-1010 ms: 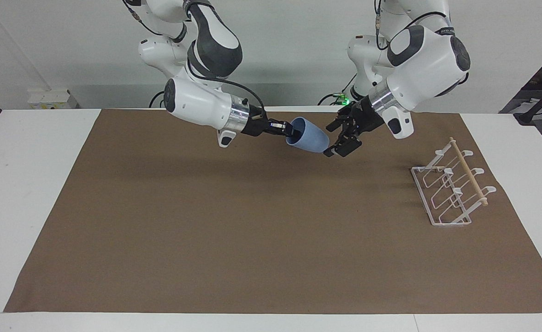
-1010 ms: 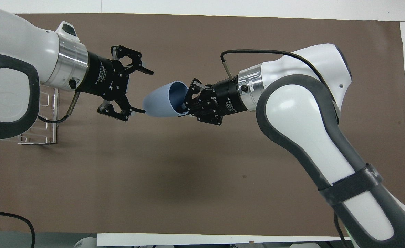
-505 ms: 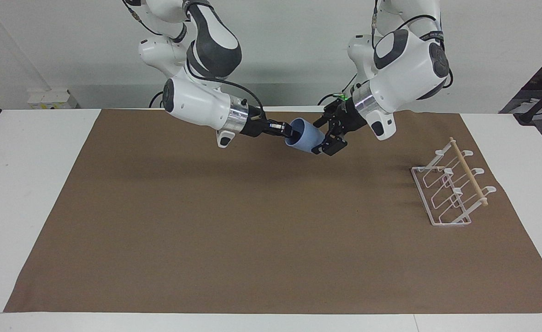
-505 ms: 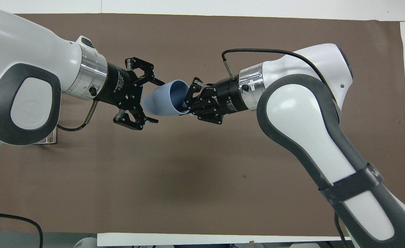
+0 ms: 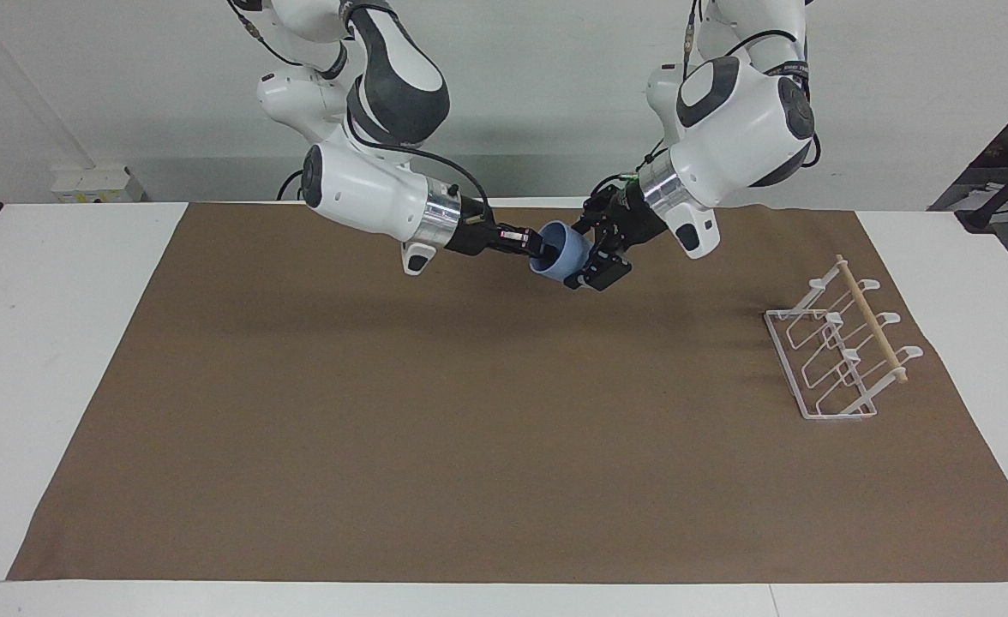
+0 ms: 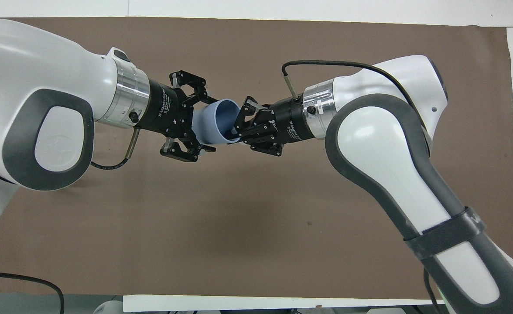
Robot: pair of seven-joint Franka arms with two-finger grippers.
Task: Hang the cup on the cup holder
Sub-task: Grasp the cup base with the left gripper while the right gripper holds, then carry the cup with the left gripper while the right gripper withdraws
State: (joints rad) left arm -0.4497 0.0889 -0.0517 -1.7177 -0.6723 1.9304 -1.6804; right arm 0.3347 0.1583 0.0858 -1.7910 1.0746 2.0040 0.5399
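My left gripper point(image 5: 587, 257) has slid in since a sec ago: it was just off the cup's closed end, now its fingers straddle the cup point(image 5: 561, 252) body. Cup itself has barely shifted, same spot in the air over the brown mat point(image 5: 470, 428), toward the robots' edge, approx mid-table.

Right gripper point(image 6: 240, 127) holds the cup by the rim, one finger inside the mouth, one outside, pinched on the wall. Cup lies tipped on its side, mouth toward my right wrist, closed end pointing at my left wrist.

Left gripper fingers point(image 6: 186, 152) are spread wide, one on each side of the cup, w/ the closed end sitting deep between them, near the palm. From the overhead view a gap shows betw. the finger pads and the cup wall, so not clamped yet. So right now only the right one is carrying it.

Both arms meet nose to nose over the mat, wrists roughly level w/ each other, grippers pointing at one another.

Cup holder point(image 5: 843, 351) stands on the mat toward the left arm's end of the table, well apart from the cup and both grippers. White wire base flat on the mat, prongs slanting up, wooden rod point(image 5: 873, 319) across the top. In the overhead view my left arm covers it.
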